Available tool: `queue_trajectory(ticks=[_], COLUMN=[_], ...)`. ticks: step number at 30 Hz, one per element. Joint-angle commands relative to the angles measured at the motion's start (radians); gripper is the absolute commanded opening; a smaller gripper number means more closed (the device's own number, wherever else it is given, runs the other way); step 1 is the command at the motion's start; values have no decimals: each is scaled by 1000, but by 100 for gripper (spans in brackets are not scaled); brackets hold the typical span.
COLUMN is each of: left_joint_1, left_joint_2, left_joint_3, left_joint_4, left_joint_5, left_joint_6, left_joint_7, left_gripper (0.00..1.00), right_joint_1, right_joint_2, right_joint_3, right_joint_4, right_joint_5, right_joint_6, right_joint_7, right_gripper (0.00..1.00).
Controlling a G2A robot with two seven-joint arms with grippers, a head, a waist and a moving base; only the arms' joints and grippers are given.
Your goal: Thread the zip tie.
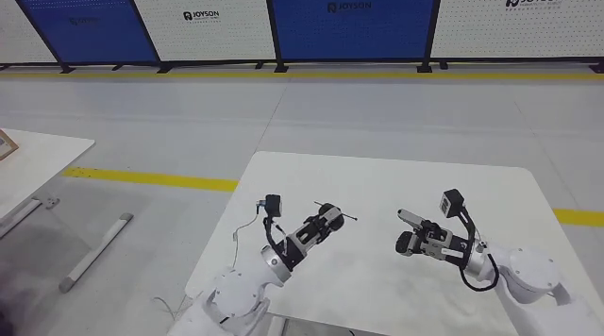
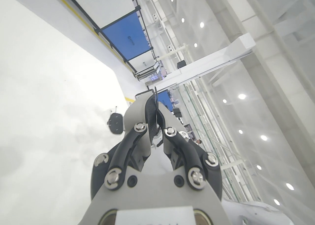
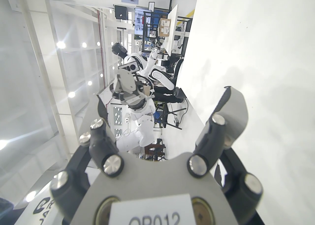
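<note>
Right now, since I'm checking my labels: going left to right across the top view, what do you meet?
Side table → bar on the floor → left gripper, shut on the zip tie → right gripper, open.

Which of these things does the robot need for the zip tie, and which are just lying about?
Needed: zip tie, left end effector gripping it, open right end effector, table.
Lying about: side table, bar on the floor, panels.
</note>
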Motion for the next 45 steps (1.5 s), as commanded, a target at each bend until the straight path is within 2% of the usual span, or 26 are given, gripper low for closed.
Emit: queue_trajectory(ticks=[1, 5, 15, 23, 25, 36, 37, 40, 45], left_joint_1=[1, 0, -1, -47, -61, -61, -62, -54, 0], left_joint_2=[1, -2, -3, -3, -7, -7, -8, -9, -3], left_joint_3=[13, 20, 22, 66, 77, 77, 78, 63, 4], left_joint_4=[15, 28, 33, 138, 160, 160, 159, 119, -6], left_joint_5=[43, 46, 51, 217, 244, 244, 243, 207, 126], left_joint_6=[17, 5, 9, 88, 105, 105, 103, 57, -35], left_joint_7=[-6, 28, 29, 26, 70, 70, 74, 96, 121], left_gripper=[0, 0, 0, 0, 0, 0, 0, 0, 0], right_joint_1=[0, 0, 0, 0, 0, 0, 0, 0, 0], right_joint_2=[0, 0, 0, 0, 0, 0, 0, 0, 0], right_joint_3=[0, 0, 0, 0, 0, 0, 0, 0, 0], right_joint_4=[0, 0, 0, 0, 0, 0, 0, 0, 0], right_joint_5=[0, 0, 0, 0, 0, 0, 0, 0, 0], right_joint_6=[0, 0, 0, 0, 0, 0, 0, 0, 0], right_joint_7=[0, 0, 0, 0, 0, 0, 0, 0, 0], right_gripper=[100, 100, 100, 100, 100, 100, 100, 100, 100])
